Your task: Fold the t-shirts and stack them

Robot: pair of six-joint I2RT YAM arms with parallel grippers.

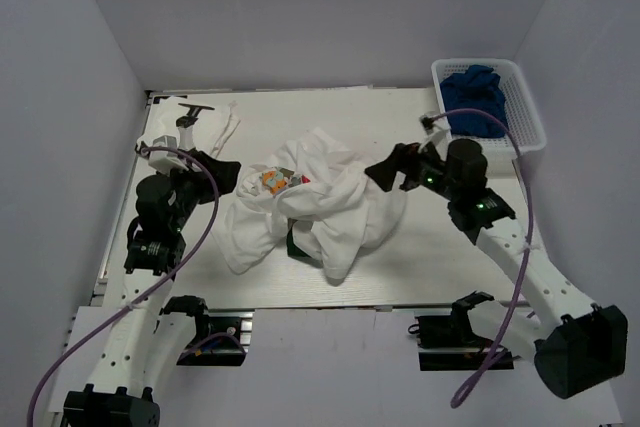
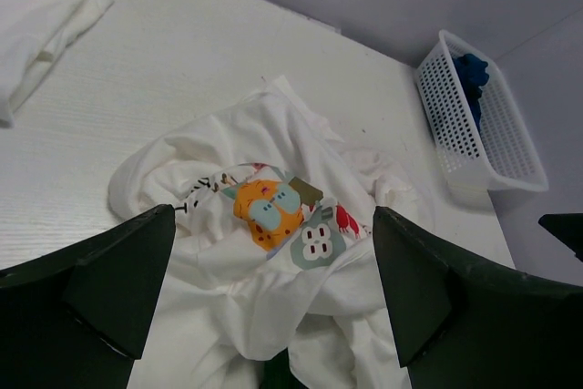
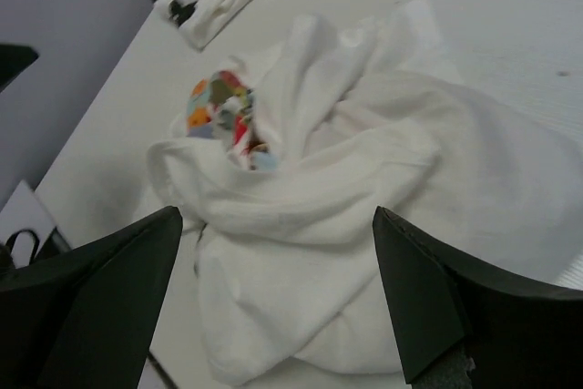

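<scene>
Table (image 1: 450, 257), one, pale, contents listed left to right.

1. Folded white t-shirts (image 1: 218, 127), one flat pile at the far left corner; number of layers cannot be told. It lies well apart from the heap.
2. Left gripper (image 1: 225, 172), one. The jaws are spread wide with nothing between them, hanging just beside the left edge of the heap and aimed across it.
3. Heap of white t-shirts (image 1: 320, 202), one crumpled mound at mid-table. The number of garments inside cannot be counted. Prints showing: one orange cartoon print (image 2: 269, 214) facing up on the left side, a small red patch beside it, and one dark green patch (image 1: 296, 243) under the near edge.
4. Right gripper (image 1: 392, 169), one. Its jaws are fully apart and grip nothing, just off the right edge of the heap and pointed at it.
5. White lattice basket (image 1: 530, 122), one, at the far right corner, holding one bundle of blue cloth (image 1: 475, 97).
</scene>
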